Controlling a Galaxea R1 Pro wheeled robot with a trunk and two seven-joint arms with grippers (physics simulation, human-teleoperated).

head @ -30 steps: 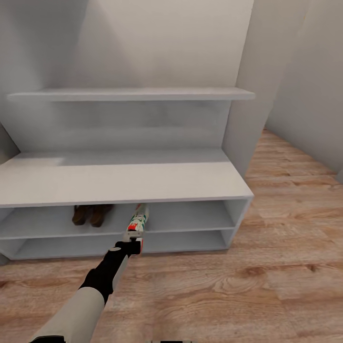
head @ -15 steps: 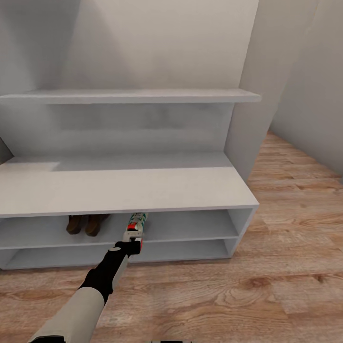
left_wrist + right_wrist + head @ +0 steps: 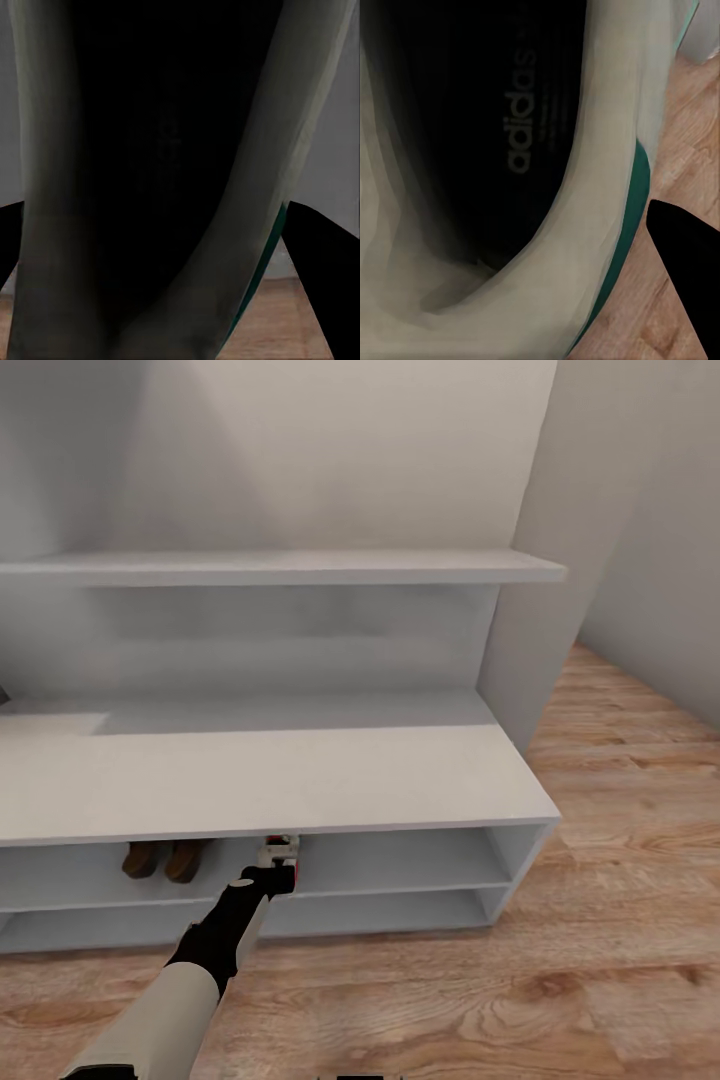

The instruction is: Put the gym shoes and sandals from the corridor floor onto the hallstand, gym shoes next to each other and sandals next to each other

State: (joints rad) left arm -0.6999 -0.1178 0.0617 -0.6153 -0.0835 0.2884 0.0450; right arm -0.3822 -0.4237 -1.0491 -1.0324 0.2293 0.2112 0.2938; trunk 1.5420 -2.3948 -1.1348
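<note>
Cream gym shoe (image 3: 279,851) clamped in left claw (image 3: 272,874).

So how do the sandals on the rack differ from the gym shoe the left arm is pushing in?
The two sandals are dark brown and slim; the gym shoe is cream-white with red patches. The sandals sit free, side by side; the gym shoe is gripped at its heel by the left tool. Both lie on the hallstand's upper open shelf, the gym shoe to the right.
</note>
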